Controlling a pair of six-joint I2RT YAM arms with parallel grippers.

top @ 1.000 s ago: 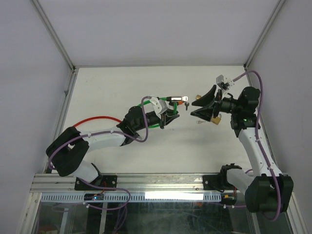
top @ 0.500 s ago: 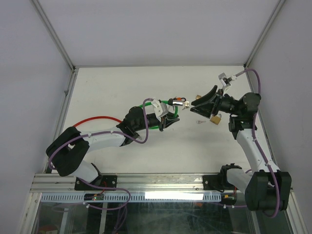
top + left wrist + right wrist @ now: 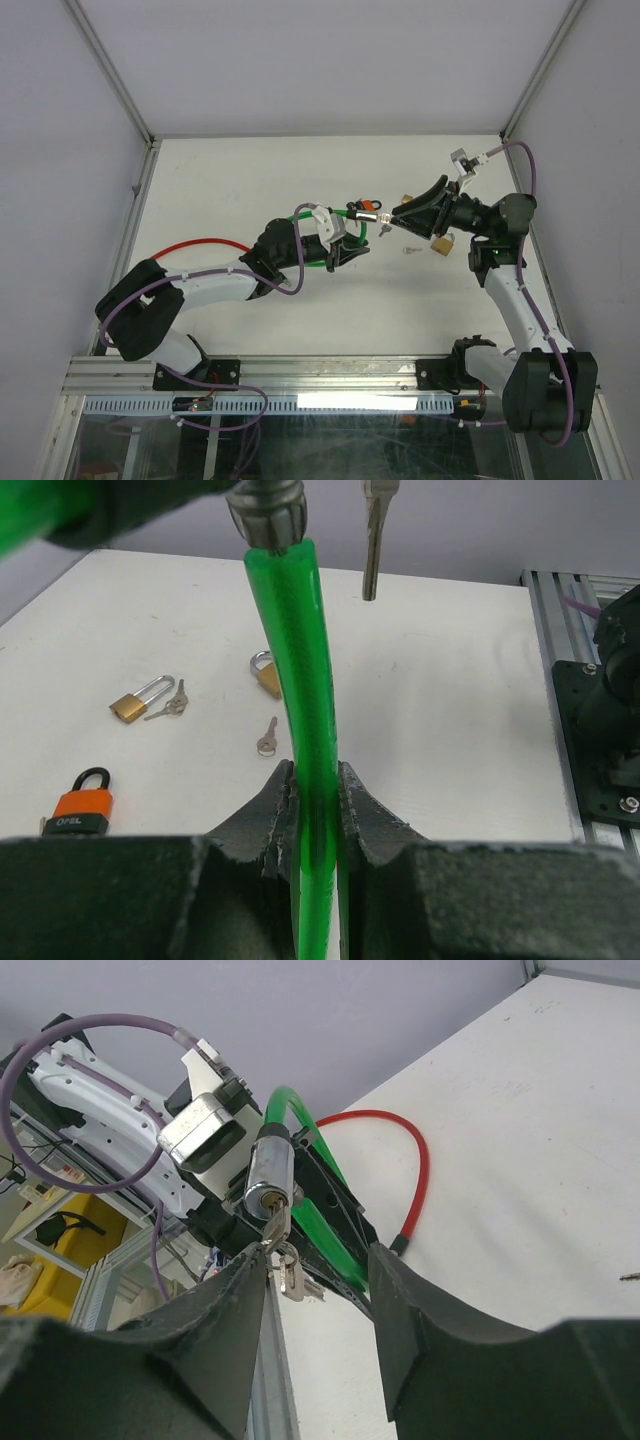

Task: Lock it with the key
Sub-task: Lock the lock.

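Observation:
My left gripper (image 3: pixel 312 780) is shut on the green cable (image 3: pixel 305 680) of a cable lock and holds it up over the table. The lock's silver cylinder (image 3: pixel 270 1175) points at my right gripper, with a key (image 3: pixel 276 1225) in its keyhole and a second key hanging from the ring. My right gripper (image 3: pixel 320 1260) stands open around the key, its left finger touching the key's bow and its right finger well apart. In the top view the cylinder (image 3: pixel 368 208) meets the right gripper (image 3: pixel 398 216) above mid-table, with the left gripper (image 3: pixel 345 240) just to the left.
A red cable (image 3: pixel 200 245) loops on the table at left. A brass padlock (image 3: pixel 443 243) and a loose key (image 3: pixel 410 250) lie under the right gripper. An orange padlock (image 3: pixel 82 802) and another brass padlock (image 3: pixel 135 702) (image 3: pixel 265 672) lie beyond.
My right gripper has stayed by the lock cylinder, narrowing its jaws around the key a little. The left arm still holds the green cable.

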